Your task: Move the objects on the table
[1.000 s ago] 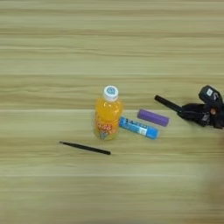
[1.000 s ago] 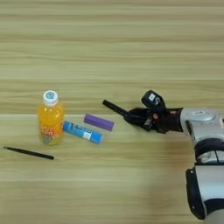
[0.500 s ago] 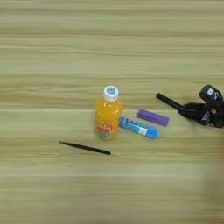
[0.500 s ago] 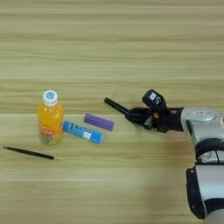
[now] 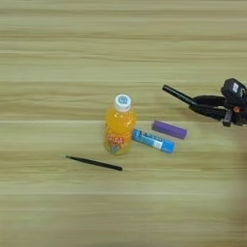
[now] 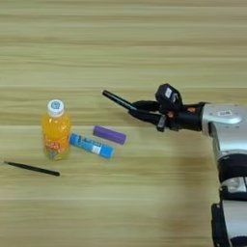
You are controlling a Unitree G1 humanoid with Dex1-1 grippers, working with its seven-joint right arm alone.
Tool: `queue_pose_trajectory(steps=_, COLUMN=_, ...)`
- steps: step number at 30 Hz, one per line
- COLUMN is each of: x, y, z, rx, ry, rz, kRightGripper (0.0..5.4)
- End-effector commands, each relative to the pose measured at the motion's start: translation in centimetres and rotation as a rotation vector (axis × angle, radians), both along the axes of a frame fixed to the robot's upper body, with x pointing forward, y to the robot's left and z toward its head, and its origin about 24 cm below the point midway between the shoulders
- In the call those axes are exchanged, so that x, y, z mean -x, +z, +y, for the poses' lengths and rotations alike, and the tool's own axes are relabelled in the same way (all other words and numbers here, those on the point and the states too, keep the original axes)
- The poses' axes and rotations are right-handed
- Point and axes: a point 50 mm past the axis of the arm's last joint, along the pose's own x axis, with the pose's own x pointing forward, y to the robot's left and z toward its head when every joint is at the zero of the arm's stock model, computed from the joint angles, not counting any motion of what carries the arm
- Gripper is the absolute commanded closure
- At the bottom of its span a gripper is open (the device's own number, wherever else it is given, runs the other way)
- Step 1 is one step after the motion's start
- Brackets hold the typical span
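Note:
My right gripper (image 6: 136, 109) comes in from the right on a silver forearm (image 6: 222, 117), shut on a black marker pen (image 6: 117, 100) that sticks out to the upper left, above the table (image 5: 72, 48). An orange-juice bottle (image 5: 119, 126) with a white cap stands upright left of centre. Beside it on its right lies a blue tube (image 5: 154, 141) with a white label. A purple bar (image 5: 169, 129) lies just right of the tube. The gripper (image 5: 194, 104) is right of the bar and a little beyond it, clear of it.
A thin black stick (image 5: 94, 163) lies flat in front of the bottle, to its left. The silver arm takes up the right edge of the right eye view, down to the bottom.
The gripper has carried the marker up the picture and slightly left, its tip now farther from the purple bar. The bottle, tube, bar and thin stick have not moved.

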Motion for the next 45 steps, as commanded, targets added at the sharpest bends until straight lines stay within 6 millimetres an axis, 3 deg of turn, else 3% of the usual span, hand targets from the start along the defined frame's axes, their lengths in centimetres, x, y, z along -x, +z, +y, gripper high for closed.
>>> queue_pose_trajectory(steps=1, x=0.0, y=5.3, z=0.4, rx=0.044, ry=0.052, rz=-0.197, kRightGripper=4.42)
queue_pose_trajectory(steps=13, x=3.2, y=2.8, z=0.2, rx=0.127, ry=0.156, rz=-0.077, kRightGripper=4.42)
queue_pose_trajectory(steps=28, x=5.5, y=0.9, z=-0.1, rx=0.214, ry=0.212, rz=0.033, kRightGripper=4.42)
queue_pose_trajectory(steps=45, x=5.6, y=-2.0, z=1.0, rx=0.240, ry=0.263, rz=0.133, kRightGripper=4.42)
